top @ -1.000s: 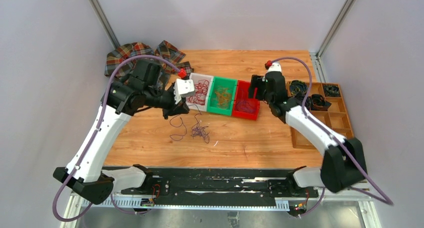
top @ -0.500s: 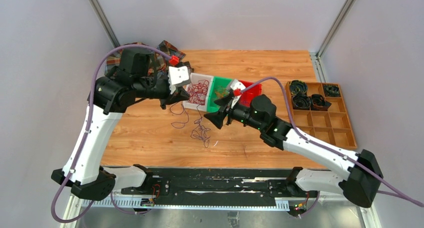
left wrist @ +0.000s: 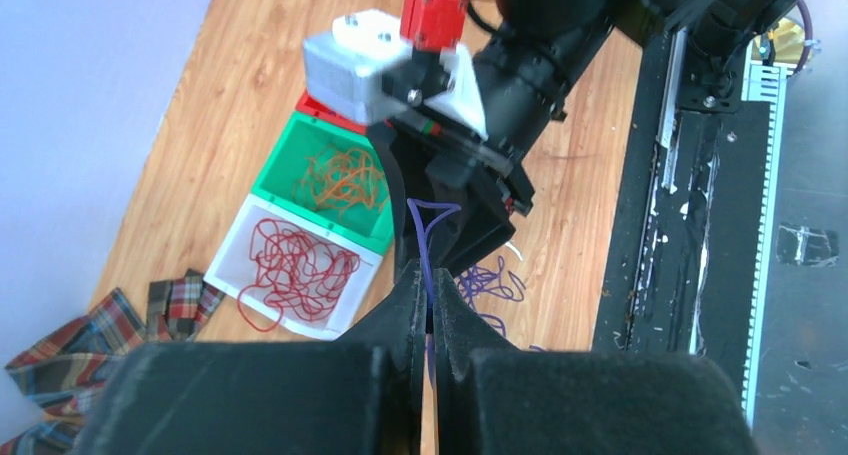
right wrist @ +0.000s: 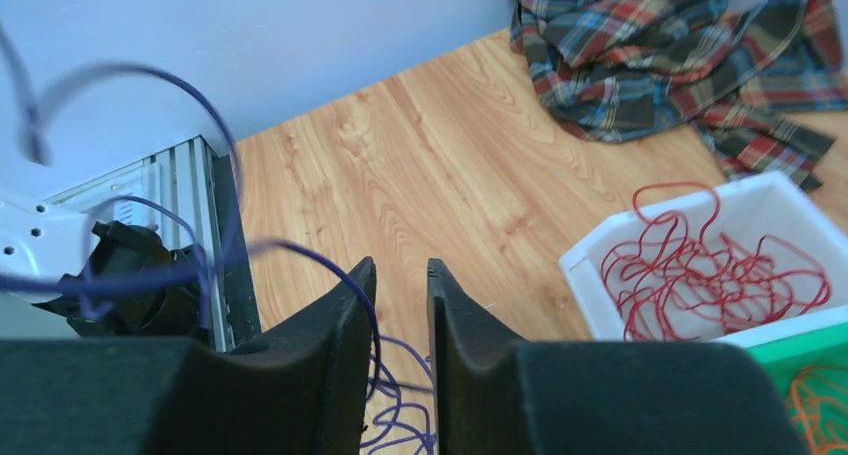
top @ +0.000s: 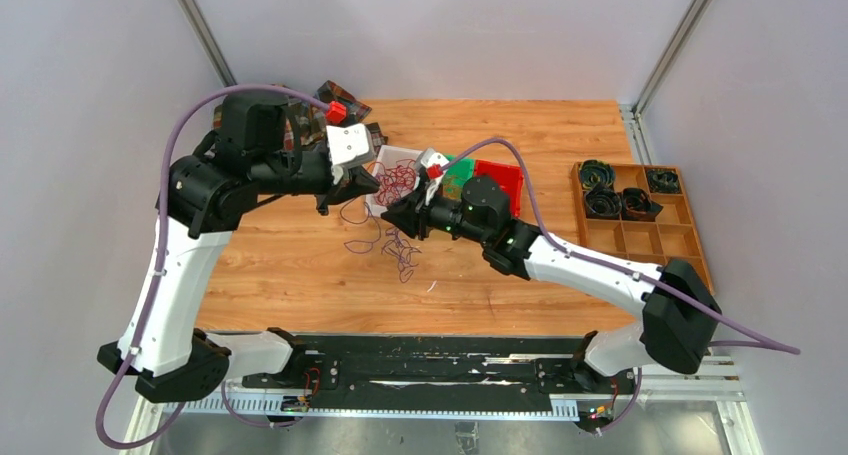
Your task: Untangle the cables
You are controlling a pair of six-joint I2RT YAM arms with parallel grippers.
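Left hand [left wrist: 428, 297]: fingers pressed together, pinching a thin purple cable [left wrist: 424, 237].
Right hand [right wrist: 400, 271]: narrow slit between the fingers, with that cable running through it; it has swung here from the red plastic bin [top: 502, 178].
Beneath both hands: loose purple tangle [top: 401, 252] on the wooden worktop [top: 540, 135].

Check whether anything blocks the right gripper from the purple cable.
Nothing visible does. The purple cable hangs from the shut left gripper and passes right at the fingertips of the right gripper, with only air between them.

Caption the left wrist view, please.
Left gripper pinching a purple cable, right gripper facing it; red cables in white bin, orange cables in green bin.
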